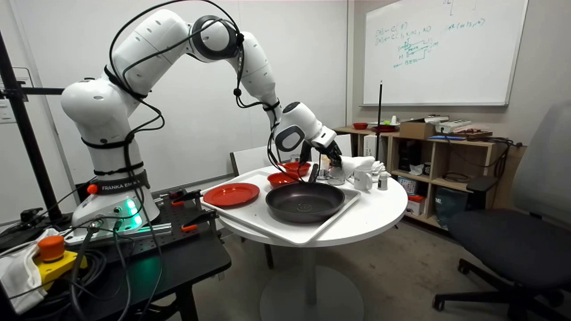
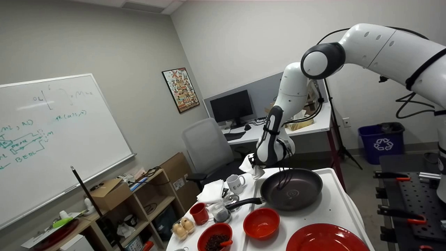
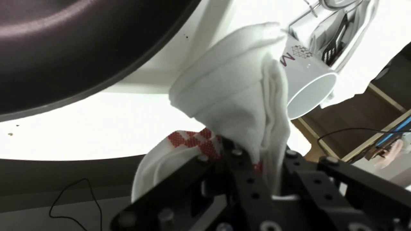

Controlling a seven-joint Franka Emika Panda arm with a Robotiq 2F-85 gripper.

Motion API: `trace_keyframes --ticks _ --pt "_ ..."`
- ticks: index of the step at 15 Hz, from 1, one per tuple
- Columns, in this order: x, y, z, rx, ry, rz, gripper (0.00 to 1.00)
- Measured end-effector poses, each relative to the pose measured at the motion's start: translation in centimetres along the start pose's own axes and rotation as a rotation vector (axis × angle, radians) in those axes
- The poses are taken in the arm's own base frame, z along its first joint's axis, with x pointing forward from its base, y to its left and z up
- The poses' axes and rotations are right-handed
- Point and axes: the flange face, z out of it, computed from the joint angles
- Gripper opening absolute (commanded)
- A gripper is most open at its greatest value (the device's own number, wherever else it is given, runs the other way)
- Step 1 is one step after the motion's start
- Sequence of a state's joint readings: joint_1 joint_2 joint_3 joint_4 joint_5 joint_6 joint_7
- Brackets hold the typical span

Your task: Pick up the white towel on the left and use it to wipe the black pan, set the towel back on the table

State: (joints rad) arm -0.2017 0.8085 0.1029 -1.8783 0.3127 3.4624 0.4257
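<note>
The white towel, with a red checked patch, is pinched in folds between the fingers of my gripper. It juts past the fingertips and also bulges out on one side. In the exterior views the towel is up off the table, beside the black pan and near the mug. Whether it touches the mug cannot be told. The pan rests upright on a white tray, its dark inside bare; in the wrist view the pan's rim lies to the side of the towel.
A white mug stands right by the towel. A red plate and a red bowl share the tray with the pan. Glassware, a red cup, eggs and a folded white napkin crowd the table beyond the pan handle.
</note>
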Motion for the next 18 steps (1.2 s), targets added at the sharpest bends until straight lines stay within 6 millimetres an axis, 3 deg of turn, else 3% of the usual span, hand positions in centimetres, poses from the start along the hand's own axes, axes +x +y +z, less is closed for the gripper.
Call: trace_keyframes --ticks 2,4,11,15,18 --pt "-0.7 0.0 -1.4 0.017 -0.038 -0.035 0.04" --pt "-2.0 1.3 -3.1 0.002 -0.08 -0.053 0.04" --pt "-9.0 10.2 -9.3 -0.201 -0.316 -0.117 0.04" --pt "-9.5 13.4 -11.8 -0.308 -0.406 -0.151 0.04" --pt "-9.8 14.2 -12.4 -0.361 -0.459 -0.198 0.04"
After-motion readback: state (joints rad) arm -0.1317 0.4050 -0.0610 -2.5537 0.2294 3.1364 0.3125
